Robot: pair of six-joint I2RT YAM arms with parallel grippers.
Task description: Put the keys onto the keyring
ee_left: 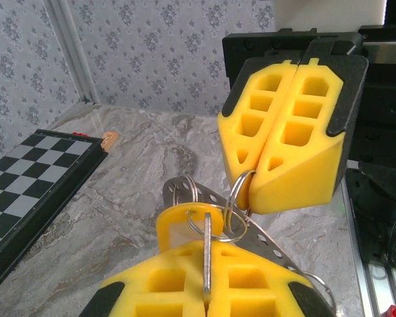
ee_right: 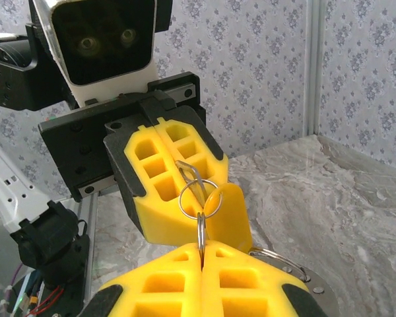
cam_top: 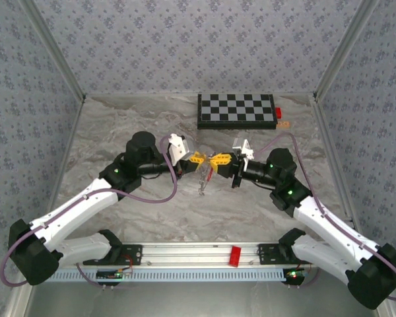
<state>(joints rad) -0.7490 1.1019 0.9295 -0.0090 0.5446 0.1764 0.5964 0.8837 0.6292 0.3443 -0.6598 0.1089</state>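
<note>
The left gripper (cam_top: 198, 158) and the right gripper (cam_top: 219, 160) meet nose to nose above the table (cam_top: 105, 132), and the step in hand looks like threading. The left fingers (ee_left: 152, 290) are pressed together on a flat grey blade that I take for a key (ee_left: 206, 254), with a yellow tag (ee_left: 181, 223) just behind it; the right fingers (ee_right: 244, 284) are pinched tight on the thin wire of the keyring (ee_right: 200, 231), which stands edge-on out of their seam. To do it well, the right arm should hold the ring steady while the left noses the key's bow onto the wire's free end, with small turns and no tugging, or the wire may slip from the yellow pads. The left wrist view shows the ring's round face and a perforated metal strip (ee_left: 267, 241) beside it; the right wrist view shows a second loop (ee_right: 180, 199) linked on; the top view shows the bundle (cam_top: 202, 185) dangling below both grippers, though I cannot tell whether it touches the marble.
</note>
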